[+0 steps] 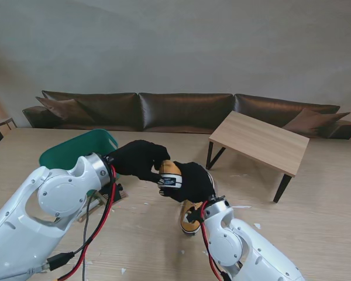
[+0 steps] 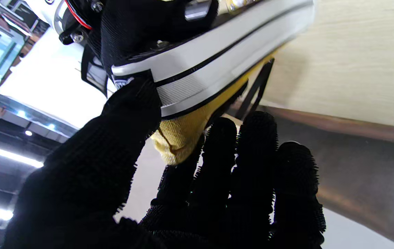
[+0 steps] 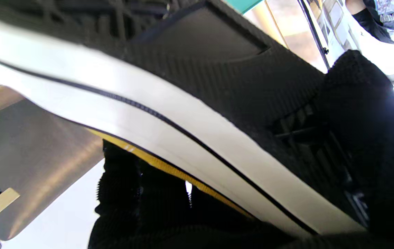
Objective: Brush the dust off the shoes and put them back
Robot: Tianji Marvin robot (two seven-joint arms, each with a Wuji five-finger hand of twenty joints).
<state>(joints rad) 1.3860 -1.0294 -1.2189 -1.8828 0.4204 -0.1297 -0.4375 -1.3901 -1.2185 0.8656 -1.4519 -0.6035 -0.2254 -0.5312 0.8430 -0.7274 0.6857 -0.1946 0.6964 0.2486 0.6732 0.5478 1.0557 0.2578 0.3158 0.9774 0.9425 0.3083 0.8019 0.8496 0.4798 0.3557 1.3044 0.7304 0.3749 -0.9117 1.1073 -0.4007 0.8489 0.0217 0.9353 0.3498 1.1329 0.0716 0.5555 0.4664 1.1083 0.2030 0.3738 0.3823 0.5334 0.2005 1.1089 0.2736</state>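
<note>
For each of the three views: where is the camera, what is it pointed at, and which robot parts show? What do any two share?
Stand view: above the shoulders, looking down at the table; both arms, left hand and right hand on a raised shoe; second shoe on the table.
Left wrist view: along the left hand's fingers, at the shoe's white sole edge.
Right wrist view: along the right hand's fingers, at the black sole.
Shared: all three show the held shoe.

A long brown leather sofa [image 1: 181, 111] runs along the far grey wall [image 1: 175, 47]. A low wooden side table [image 1: 260, 140] stands at the right.
</note>
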